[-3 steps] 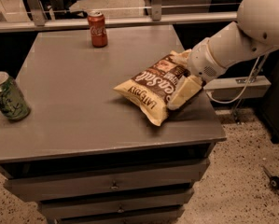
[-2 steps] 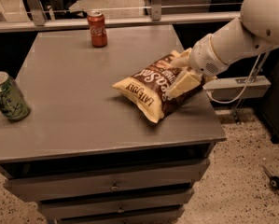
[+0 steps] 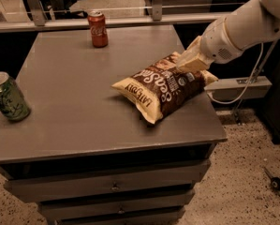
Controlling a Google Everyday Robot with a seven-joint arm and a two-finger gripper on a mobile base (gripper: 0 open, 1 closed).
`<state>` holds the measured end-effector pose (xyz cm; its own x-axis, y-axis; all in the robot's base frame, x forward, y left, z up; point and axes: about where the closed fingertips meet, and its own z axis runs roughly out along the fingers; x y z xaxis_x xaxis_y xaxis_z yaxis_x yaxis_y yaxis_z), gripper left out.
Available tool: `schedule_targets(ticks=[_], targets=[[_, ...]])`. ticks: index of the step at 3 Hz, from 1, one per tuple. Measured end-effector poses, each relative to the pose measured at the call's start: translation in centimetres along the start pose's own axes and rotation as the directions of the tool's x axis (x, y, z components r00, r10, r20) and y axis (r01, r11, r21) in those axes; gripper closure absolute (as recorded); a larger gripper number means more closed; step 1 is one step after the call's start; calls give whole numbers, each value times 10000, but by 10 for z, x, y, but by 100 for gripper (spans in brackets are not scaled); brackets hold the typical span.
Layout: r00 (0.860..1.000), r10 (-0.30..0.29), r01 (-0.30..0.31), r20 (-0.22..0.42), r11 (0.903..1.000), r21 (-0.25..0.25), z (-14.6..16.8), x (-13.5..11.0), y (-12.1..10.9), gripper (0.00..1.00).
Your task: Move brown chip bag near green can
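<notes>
The green can point(image 3: 7, 97) stands upright well to the left of the brown chip bag point(image 3: 160, 90), a little nearer the camera than the bag. The red Coca-Cola can point(image 3: 98, 30) stands behind and to the left of the bag, well apart from it. The bag lies on the right part of the grey cabinet top point(image 3: 74, 121), its pale yellow end pointing left toward the green can and its other end lying near the cabinet's right edge. My gripper point(image 3: 192, 60) sits above that upper-right end of the bag and is not holding it, with my arm reaching in from the right.

I judge the bag to be light, puffy and full of air, with a slick crinkly skin and brittle chips inside. A squeeze on the swollen middle would probably slip or crush the contents, so the flat sealed end looks like the best hold. Held there, the bag's free end will likely sag and drag, so I would carry it slowly leftward and low.
</notes>
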<state>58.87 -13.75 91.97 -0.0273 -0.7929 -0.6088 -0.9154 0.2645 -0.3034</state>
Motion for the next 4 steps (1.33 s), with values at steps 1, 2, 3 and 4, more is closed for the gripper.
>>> schedule_targets(ticks=[1,2,3,4], targets=[[10000,-14,14,10,10000,-22,1,-1,1,100],[10000,-15,15,11,10000,-24,1,-1,1,100],[9978,-616,616,238,9981,30,0,-26,1,100],[9980,-590,591,226,9983,-2,1,-25,2,82]])
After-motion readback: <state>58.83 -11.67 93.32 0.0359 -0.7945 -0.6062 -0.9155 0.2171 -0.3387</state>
